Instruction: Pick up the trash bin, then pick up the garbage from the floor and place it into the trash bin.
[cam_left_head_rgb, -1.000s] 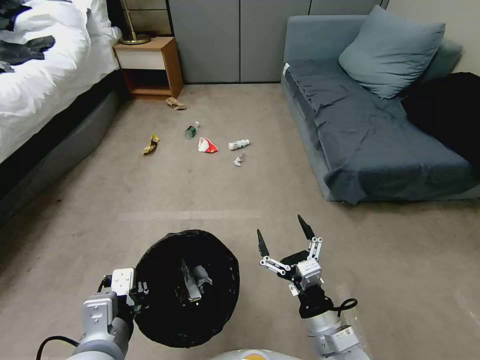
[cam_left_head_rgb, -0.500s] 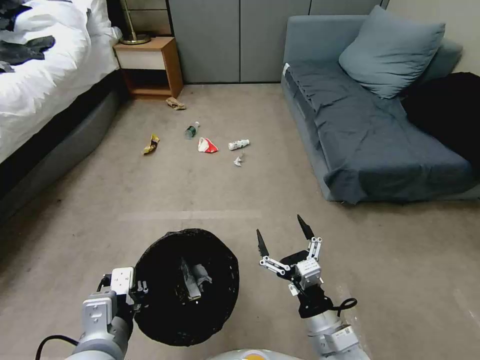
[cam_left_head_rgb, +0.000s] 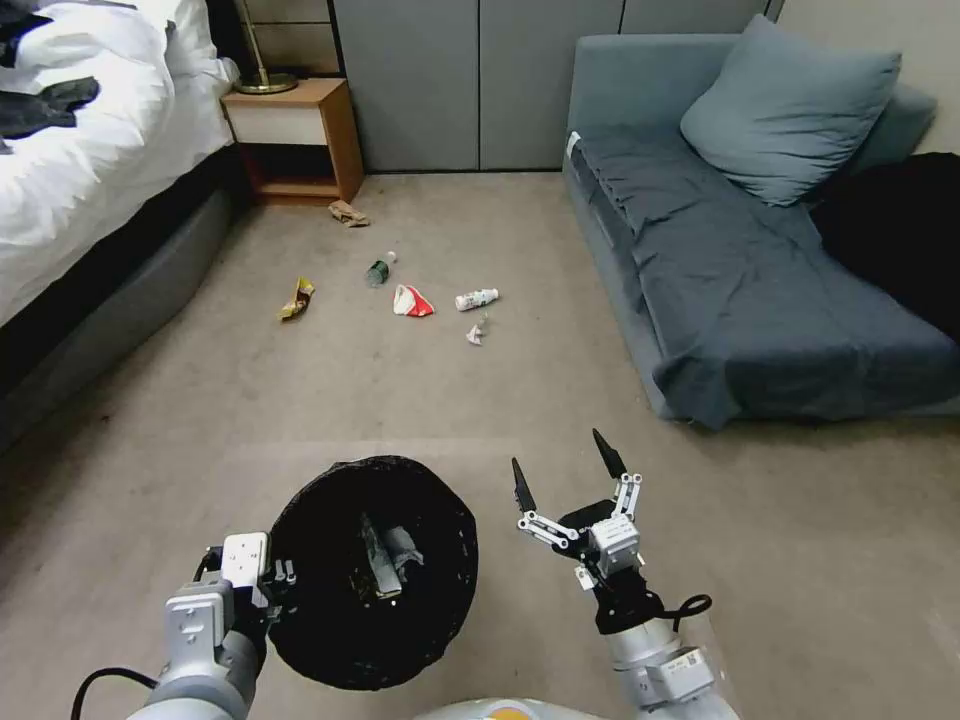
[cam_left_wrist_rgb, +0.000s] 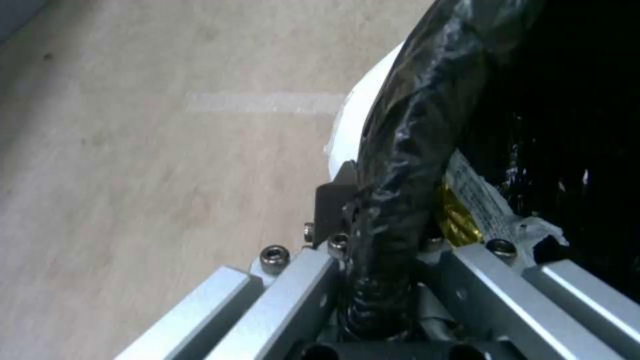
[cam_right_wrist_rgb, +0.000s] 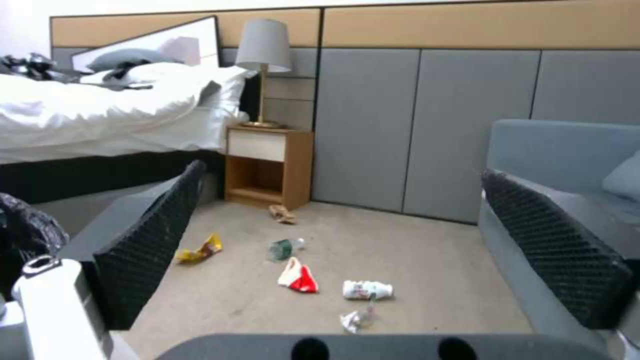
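Left gripper (cam_left_head_rgb: 275, 580) clamped on rim of trash bin (cam_left_head_rgb: 375, 570), one finger outside the white wall, one inside the black liner; bin held low in front of the base, mouth up. Left wrist view confirms bunched liner (cam_left_wrist_rgb: 400, 165) pinched between the fingers. Some litter already lying in the bin bottom, incl. a yellow-and-white wrapper (cam_left_wrist_rgb: 470, 207).

Right gripper (cam_left_head_rgb: 570, 475) just beside the bin, fingers spread wide, holding nothing, pointed toward the litter.

Garbage well ahead on carpet, between bed and sofa: yellow wrapper (cam_left_head_rgb: 296, 298), green bottle (cam_left_head_rgb: 378, 271), red-white packet (cam_left_head_rgb: 412, 301), white bottle (cam_left_head_rgb: 476, 299), tissue wad (cam_left_head_rgb: 477, 331), brown paper scrap (cam_left_head_rgb: 348, 213) near nightstand (cam_left_head_rgb: 295, 135).

Handling, judged:
- Bin: light, thin-walled; rim pinch probably adequate, though slick liner may creep under the pads.
- Bottles: light, rigid, round, likely to roll; best taken across the body, mid-length.
- Wrappers, packet: near weightless, crinkly, slippery film; best pinched at a raised fold.
- Tissue: soft, compressible; any grip across the wad should serve.
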